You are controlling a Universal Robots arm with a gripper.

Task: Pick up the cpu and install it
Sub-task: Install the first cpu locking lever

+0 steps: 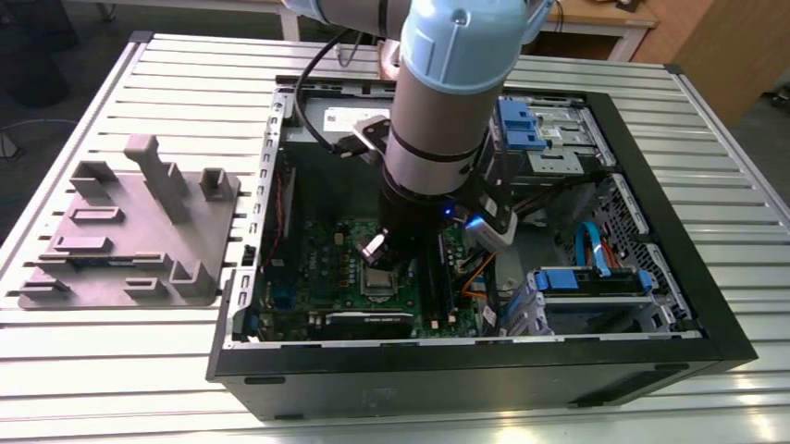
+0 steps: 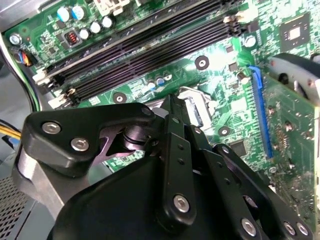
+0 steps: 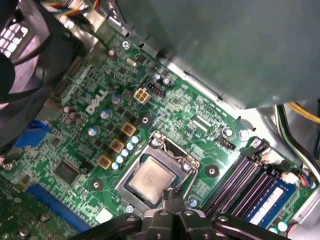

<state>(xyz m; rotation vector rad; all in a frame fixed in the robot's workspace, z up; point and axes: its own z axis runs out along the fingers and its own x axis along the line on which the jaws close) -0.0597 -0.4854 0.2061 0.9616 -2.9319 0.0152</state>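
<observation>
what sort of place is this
Probably a robotics lab or assembly test bench: a robot arm reaches into an open computer case lying on a slatted metal table, with a grey tray beside it.

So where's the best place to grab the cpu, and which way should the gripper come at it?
Probably by two opposite edges of the cpu, coming straight down from above. It lies flat, top face up, inside the metal socket frame on the motherboard, and that frame would likely block a sideways approach.
</observation>
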